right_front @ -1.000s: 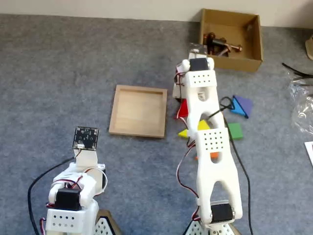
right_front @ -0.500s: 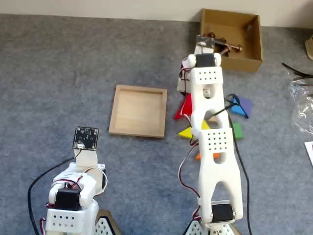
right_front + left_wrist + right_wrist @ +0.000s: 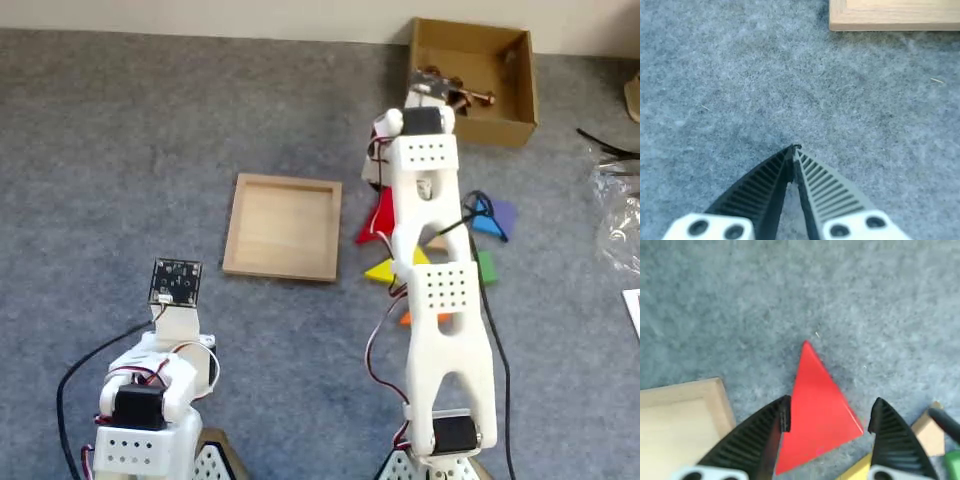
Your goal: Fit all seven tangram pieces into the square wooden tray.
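Observation:
The square wooden tray (image 3: 283, 228) lies left of centre on the grey carpet, with nothing in it; its edge (image 3: 895, 17) and corner (image 3: 685, 410) show in the wrist views. A red triangle (image 3: 817, 405) (image 3: 378, 218) lies flat just right of the tray, and my right gripper (image 3: 831, 415) stands open above it, one finger on each side. Beside it are a yellow piece (image 3: 383, 270), a tan piece (image 3: 929, 432), a green square (image 3: 485, 266), an orange piece (image 3: 406, 318), and blue (image 3: 488, 224) and purple (image 3: 503, 213) pieces. My left gripper (image 3: 793, 149) is shut above bare carpet, near the table's front left.
A cardboard box (image 3: 472, 80) with metal and wooden parts stands at the back right. Clear plastic wrap (image 3: 620, 210) and black cables lie at the right edge. The right arm (image 3: 435, 290) covers part of the piece cluster.
The right arm has stretched farther from its base, toward the cardboard box, uncovering more of the red triangle. The left arm has kept still.

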You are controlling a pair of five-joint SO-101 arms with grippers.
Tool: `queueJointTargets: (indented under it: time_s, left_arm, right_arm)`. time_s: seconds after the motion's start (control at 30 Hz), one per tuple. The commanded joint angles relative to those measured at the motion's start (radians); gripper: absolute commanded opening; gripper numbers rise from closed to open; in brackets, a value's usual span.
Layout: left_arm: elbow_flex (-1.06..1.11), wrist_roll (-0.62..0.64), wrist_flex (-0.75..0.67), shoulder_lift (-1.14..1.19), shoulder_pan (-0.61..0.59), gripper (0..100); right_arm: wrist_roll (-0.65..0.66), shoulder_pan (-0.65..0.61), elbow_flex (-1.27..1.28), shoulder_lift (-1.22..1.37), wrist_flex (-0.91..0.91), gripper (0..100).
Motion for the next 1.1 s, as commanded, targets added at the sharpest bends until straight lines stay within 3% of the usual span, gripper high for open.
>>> queueJointTargets:
  time_s: [0.0,0.43,1.07]
  left_arm:
    - [0.019,0.006,-0.003,-0.007,0.018,1]
    - [0.019,0.006,-0.003,-0.007,0.018,1]
    - [0.019,0.006,-0.003,-0.007,0.018,1]
  right_arm:
    - [-0.008,-0.035,0.11,-0.174,0.019,24.2]
    - [-0.003,-0.068,0.513,-0.384,0.015,24.2]
    - [-0.011,-0.058,0.533,-0.349,-0.064,24.0]
